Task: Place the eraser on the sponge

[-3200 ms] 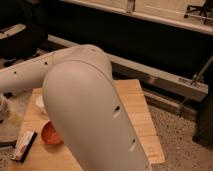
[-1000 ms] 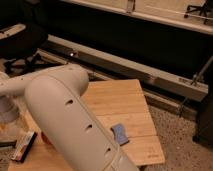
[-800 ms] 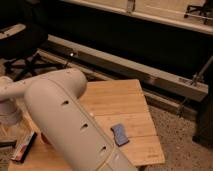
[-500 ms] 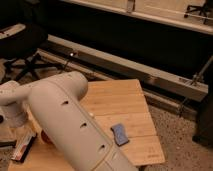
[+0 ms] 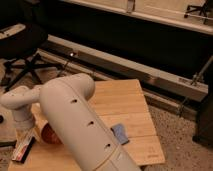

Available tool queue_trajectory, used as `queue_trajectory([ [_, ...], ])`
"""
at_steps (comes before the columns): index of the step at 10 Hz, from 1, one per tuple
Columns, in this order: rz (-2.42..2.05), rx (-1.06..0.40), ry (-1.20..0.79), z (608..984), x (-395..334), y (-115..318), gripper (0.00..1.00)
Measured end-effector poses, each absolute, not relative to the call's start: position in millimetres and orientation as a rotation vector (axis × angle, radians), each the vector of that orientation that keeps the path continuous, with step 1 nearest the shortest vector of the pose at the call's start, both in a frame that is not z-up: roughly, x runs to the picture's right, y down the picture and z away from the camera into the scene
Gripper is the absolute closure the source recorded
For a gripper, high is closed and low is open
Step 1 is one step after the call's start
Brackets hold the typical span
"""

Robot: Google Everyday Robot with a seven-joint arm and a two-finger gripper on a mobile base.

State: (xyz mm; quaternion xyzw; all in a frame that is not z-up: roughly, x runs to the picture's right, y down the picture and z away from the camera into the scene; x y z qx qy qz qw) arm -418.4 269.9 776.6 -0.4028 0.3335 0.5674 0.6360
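Pincer: my pincer (image 5: 25,136) is at the far left of the view, at the lower end of my wrist, pointing down over the left front corner of the table.
Pincer state: I cannot tell how wide it is open, and I cannot tell if it has hold of something; my wrist covers it from above.
My arm: my white arm (image 5: 75,115) rises from the bottom middle, bends at the elbow, goes to the left and then turns down to the pincer.
Eraser: the eraser (image 5: 22,148) lies flat on the table directly under my pincer, a little toward the near edge. It has black edges and a white and reddish face. I cannot tell if my pincer touches it.
Sponge: the blue-grey sponge (image 5: 120,133) lies flat, well apart from my pincer, far to its right, on the other side of my arm. Nothing lies on it.
Bowl: a reddish-orange bowl (image 5: 49,135) stands just to the right of my pincer, half hidden by my arm.
Table: the wooden table (image 5: 125,100) stretches away to the right of my pincer.
Behind: an office chair (image 5: 20,45) stands beyond my pincer, and a metal rail (image 5: 150,70) runs across far behind, to its right.
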Motion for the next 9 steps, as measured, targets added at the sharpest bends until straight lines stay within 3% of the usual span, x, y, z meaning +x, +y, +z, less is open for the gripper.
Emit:
queue_trajectory([
  [4, 1.302, -0.959, 0.695, 765.6, -448.4, 259.9, 0.95],
  [7, 1.393, -0.917, 0.604, 745.6, -426.1, 204.3, 1.00],
  [9, 1.494, -0.872, 0.546, 723.4, -366.9, 163.6, 1.00],
])
